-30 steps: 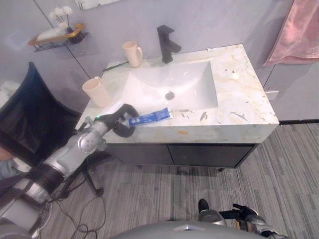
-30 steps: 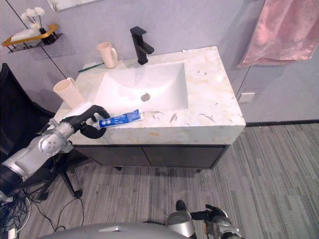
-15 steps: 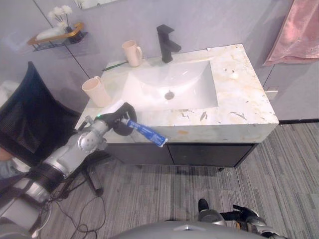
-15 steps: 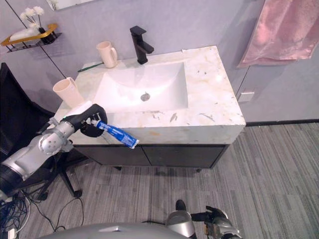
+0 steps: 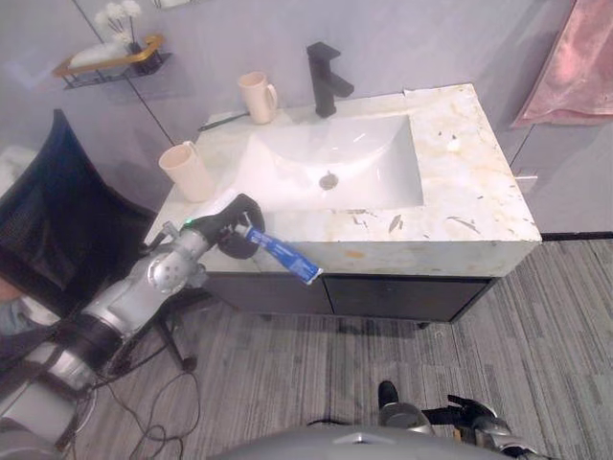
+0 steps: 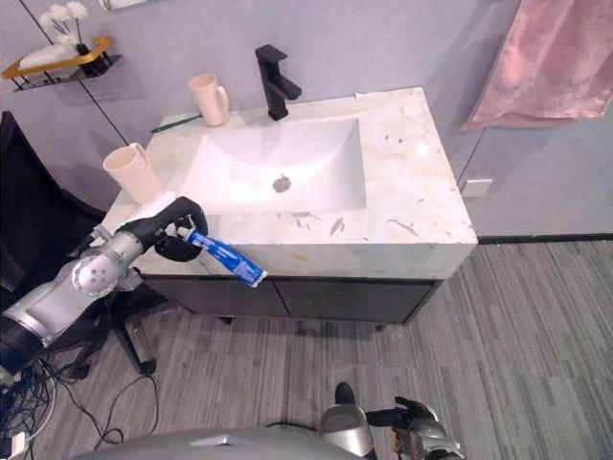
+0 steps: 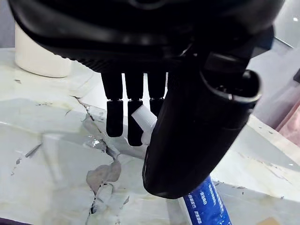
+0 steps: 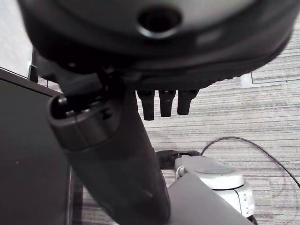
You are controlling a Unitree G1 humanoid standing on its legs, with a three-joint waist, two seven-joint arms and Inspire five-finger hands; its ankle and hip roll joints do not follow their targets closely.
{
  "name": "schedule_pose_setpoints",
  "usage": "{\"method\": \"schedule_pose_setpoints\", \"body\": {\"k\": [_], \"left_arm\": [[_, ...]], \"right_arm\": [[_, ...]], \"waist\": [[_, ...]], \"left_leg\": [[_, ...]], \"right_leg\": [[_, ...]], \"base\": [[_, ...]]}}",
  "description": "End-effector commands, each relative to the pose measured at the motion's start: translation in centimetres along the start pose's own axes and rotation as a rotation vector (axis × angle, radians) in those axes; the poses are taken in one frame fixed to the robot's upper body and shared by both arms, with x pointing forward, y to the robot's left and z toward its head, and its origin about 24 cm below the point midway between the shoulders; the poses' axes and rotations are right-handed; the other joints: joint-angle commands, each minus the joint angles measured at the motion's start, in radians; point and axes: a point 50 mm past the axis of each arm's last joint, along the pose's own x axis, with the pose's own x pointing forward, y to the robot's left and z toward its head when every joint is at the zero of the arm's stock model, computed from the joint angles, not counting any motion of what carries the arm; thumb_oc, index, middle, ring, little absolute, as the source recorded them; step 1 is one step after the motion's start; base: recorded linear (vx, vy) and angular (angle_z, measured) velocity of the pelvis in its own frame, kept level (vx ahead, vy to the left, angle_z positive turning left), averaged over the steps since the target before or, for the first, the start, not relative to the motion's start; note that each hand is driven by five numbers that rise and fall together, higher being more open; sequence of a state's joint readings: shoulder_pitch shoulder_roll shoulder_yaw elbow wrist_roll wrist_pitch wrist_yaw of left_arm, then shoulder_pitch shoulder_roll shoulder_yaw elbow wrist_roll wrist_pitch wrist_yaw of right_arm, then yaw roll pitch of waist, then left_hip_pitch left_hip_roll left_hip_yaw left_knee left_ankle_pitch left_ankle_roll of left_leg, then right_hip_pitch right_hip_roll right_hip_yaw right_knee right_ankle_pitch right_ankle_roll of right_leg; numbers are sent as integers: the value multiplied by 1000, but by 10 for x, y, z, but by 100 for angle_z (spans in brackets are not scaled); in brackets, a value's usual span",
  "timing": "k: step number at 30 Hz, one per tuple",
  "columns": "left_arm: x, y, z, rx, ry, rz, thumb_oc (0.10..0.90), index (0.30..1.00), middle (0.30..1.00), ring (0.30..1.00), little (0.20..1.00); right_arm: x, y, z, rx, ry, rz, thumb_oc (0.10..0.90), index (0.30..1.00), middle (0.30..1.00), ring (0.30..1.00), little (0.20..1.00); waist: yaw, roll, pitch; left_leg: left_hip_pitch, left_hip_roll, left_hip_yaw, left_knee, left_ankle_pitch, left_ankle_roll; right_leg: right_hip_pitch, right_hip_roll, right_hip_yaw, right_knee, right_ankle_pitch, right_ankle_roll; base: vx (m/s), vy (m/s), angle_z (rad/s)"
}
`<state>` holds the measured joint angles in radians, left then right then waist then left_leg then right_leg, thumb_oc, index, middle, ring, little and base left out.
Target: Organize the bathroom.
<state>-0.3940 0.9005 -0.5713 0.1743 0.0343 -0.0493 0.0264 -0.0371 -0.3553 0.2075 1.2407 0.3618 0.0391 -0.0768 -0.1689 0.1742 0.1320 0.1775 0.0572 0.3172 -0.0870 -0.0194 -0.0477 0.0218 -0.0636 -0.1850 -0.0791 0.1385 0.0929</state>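
Observation:
A blue and white toothpaste tube sticks out from my left hand, slanting down past the front edge of the marble counter. The left hand is shut on the tube's cap end at the counter's front left corner. In the left wrist view the white cap sits between the fingers and the thumb, with the blue body running out below. A beige cup stands just behind that hand. My right hand hangs low over the floor, relaxed and holding nothing.
A white basin with a black tap fills the counter's middle. A second beige cup and a green toothbrush lie at the back left. A wall shelf, a black chair and a pink towel flank the cabinet.
The tube lay flat along the counter's front strip a second ago; my left hand has swung it so its tail now points down over the front edge. The camera has shifted slightly.

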Motion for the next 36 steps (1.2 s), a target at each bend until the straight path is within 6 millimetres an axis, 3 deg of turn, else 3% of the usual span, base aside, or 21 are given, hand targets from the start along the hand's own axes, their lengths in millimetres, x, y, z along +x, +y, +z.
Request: {"method": "schedule_pose_setpoints", "body": {"k": [1,17,28,36], "left_arm": [[6,75,29,-4,-136,295,400,300,300,300,300],[1,88,36,-190,-213,335,400,300,300,300,300],[-10,115,67,-454,-410,431,400,300,300,300,300],[-22,153,107,-672,-584,511,400,300,300,300,300]], "right_arm": [[1,4,9,-18,-36,-3,800,900,900,900,900],[1,11,8,-27,-35,10,800,900,900,900,900],[0,12,0,19,-13,-10,800,900,900,900,900],[-2,2,-6,179,-33,-111,800,900,900,900,900]], "waist": [[-20,-50,-52],[1,-80,-54],[12,-105,-54],[-9,-117,-57]], "left_leg": [[-48,-34,36,134,-71,40],[-42,-33,32,121,-64,43],[-37,-35,24,106,-57,46],[-15,-43,27,65,-43,48]], "right_leg": [[6,6,56,158,-218,31],[15,11,44,141,-207,34],[21,14,38,128,-197,38],[23,15,46,126,-188,56]], "base": [[0,0,0],[0,0,0],[-5,8,0],[3,45,0]]}}
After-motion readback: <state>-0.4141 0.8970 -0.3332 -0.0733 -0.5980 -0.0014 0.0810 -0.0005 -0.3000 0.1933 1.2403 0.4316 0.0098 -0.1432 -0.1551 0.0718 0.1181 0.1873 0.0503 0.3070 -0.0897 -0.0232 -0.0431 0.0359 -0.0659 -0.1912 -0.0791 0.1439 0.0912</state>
